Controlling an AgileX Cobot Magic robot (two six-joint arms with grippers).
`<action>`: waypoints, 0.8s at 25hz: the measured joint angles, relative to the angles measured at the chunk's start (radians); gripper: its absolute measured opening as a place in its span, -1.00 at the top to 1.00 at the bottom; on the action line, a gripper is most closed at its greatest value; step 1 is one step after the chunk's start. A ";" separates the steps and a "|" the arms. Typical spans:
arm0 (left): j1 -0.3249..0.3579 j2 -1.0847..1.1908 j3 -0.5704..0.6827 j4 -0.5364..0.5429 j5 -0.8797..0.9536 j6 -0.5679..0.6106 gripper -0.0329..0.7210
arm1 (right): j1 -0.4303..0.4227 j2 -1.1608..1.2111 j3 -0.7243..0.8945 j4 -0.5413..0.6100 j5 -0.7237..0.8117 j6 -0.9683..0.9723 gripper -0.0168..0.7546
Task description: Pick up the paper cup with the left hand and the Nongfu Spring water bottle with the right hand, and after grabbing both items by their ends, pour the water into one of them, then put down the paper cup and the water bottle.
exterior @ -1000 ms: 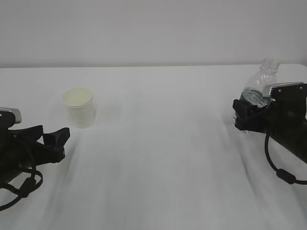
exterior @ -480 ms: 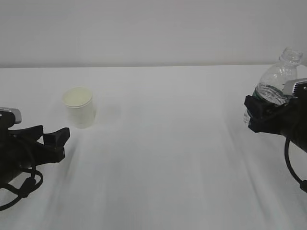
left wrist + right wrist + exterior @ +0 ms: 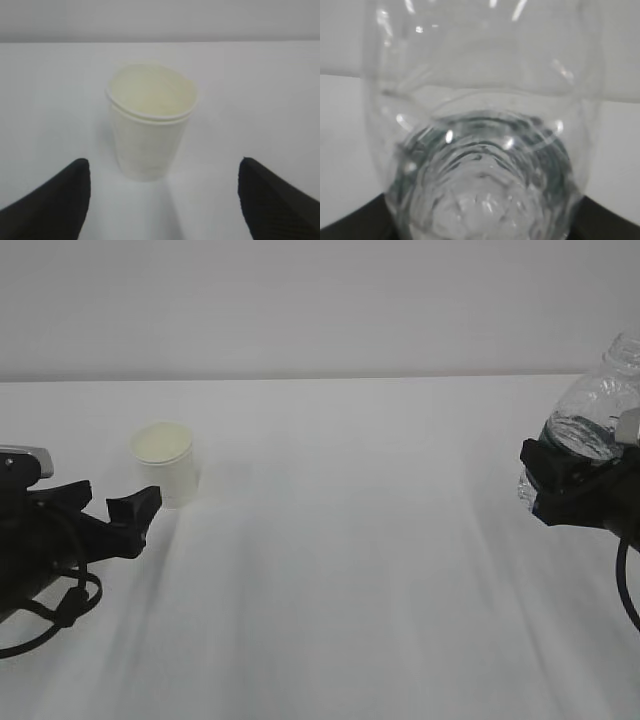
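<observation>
**Bottle lifted on the right, cup waiting on the left**

Bottle (image 3: 590, 430) first: the right claw (image 3: 560, 485) has it clamped near its base and holds it off the desk (image 3: 350, 540) at the far right edge of the exterior view, neck tilted up and away. A low grip like this leaves the open mouth free, which suits pouring. The right wrist view is filled by the clear ribbed body with its dark green label band.

The paper cup (image 3: 163, 462) stands upright on the desk at the left, not held by anything. The left claw (image 3: 110, 510) sits low, just in front of it, jaws spread wide and empty. In the left wrist view the cup (image 3: 150, 132) is centred between the two black fingertips (image 3: 55, 200), so the approach looks lined up to close on its lower wall. Judging by this, the cup pickup is the step in hand, and pouring has not begun.
</observation>
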 joint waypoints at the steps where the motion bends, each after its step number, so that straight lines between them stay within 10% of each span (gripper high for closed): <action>1: 0.000 0.010 -0.015 -0.002 0.000 0.000 -0.92 | 0.000 0.000 0.000 -0.002 0.000 0.000 -0.10; 20: 0.000 0.259 -0.211 0.001 0.000 0.000 -0.92 | 0.000 0.000 0.002 -0.008 0.000 0.000 -0.10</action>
